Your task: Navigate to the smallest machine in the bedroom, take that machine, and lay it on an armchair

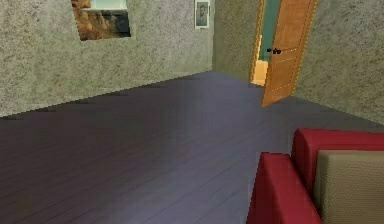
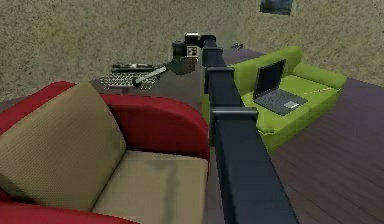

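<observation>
Forward view: dark plank floor (image 1: 150, 140), smooth, runs wide and bare to speckled walls. I note an orange wooden door (image 1: 282, 50) ajar at far right and a wall picture (image 1: 100, 20) top left. The red armchair (image 1: 300, 185), with tan cushions, sits at the lower right corner.

Arm side view: the arm (image 2: 235, 140), a dark square bar, passes the armchair's right edge. The gripper (image 2: 135, 75) shows against a dark tabletop (image 2: 180, 88). I cannot tell its spread or whether it holds anything. The laptop (image 2: 275, 90), lid up, rests on the green sofa (image 2: 320, 85) seat, right of the arm.

Speckled walls (image 1: 40, 60), dark floor (image 1: 150, 140), orange door (image 1: 285, 50)
</observation>
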